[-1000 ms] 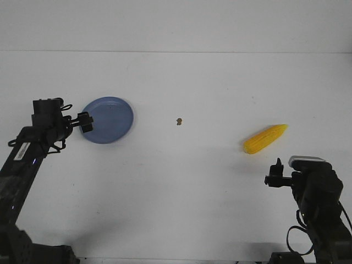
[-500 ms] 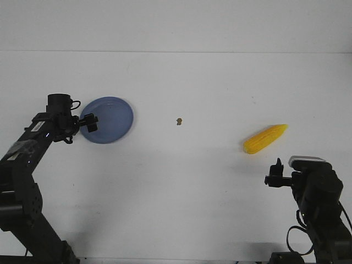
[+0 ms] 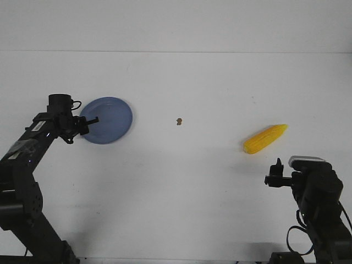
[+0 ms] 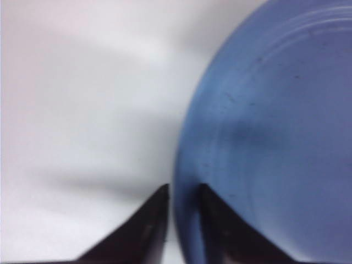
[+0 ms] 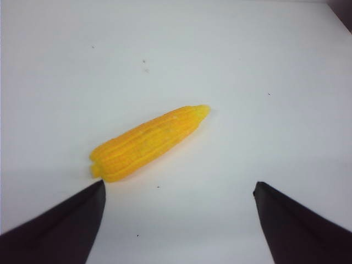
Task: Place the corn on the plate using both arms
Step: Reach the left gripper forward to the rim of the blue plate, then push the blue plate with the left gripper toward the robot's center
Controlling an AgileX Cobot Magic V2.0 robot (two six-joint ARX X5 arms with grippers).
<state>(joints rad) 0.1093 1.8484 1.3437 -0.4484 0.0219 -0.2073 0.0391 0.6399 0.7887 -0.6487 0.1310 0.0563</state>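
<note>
Claw of the left arm (image 4: 181,220), its two dark fingers drawn close together with the near rim of the round, shallow blue-lavender plate (image 4: 275,137) caught edge-on in the narrow gap between them; the grip is still closing on that rim, one finger outside the plate and one inside. In the front view the same claw (image 3: 88,122) meets the plate (image 3: 110,118) at its edge nearest the arm. Right-arm claw (image 5: 179,220) stands wide open above the white worktop (image 5: 247,82), with the bright yellow tapered corn cob (image 5: 146,144) lying just beyond it, untouched, blunt end nearer one finger. Step in hand, by judgement: securing the plate; the corn is not yet grasped. Next move likely calls for the left claw to lift the plate and carry it to the right, while the right claw stays still.
</note>
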